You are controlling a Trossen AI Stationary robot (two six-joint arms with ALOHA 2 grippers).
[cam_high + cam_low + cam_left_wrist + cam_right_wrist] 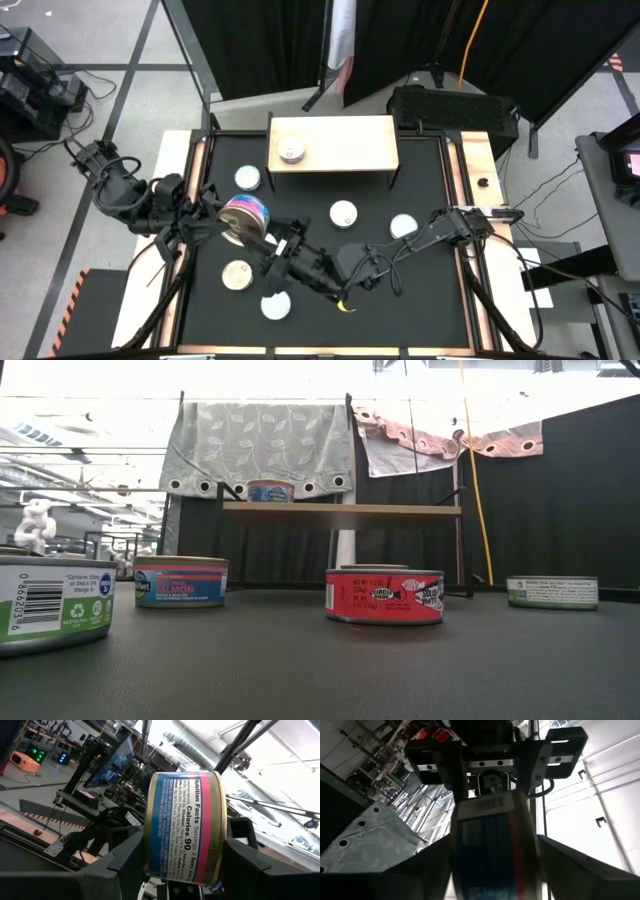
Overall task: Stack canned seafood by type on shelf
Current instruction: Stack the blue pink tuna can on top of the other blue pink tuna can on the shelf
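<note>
My left gripper (232, 216) holds a blue-and-pink-labelled tin (246, 212) on its edge above the table's left middle; its side label fills the left wrist view (184, 827). My right gripper (268, 246) reaches across from the right and is open, with a finger on each side of the same tin (492, 847). One tin (291, 152) rests on its base on the light wood shelf (345, 140) at the far middle. Several more tins sit flat on the mat, among them a blue one (181, 581), a red one (385, 596) and a green one (552, 592). My left gripper pinches the tin between its two fingers (125, 865), one on each flat end (220, 827), the side label facing the wrist camera. The tin stands on its edge, lifted clear of the table. My right gripper's fingers (427, 870) stand close beside the tin's two flat ends; I cannot tell whether they touch it.
Loose tins lie on the black mat at the left rear (248, 178), the middle (343, 213), the right (403, 226) and the near left (237, 274), (276, 305). A yellow scrap (345, 306) lies under my right arm. The shelf's top is bare to the right of its tin.
</note>
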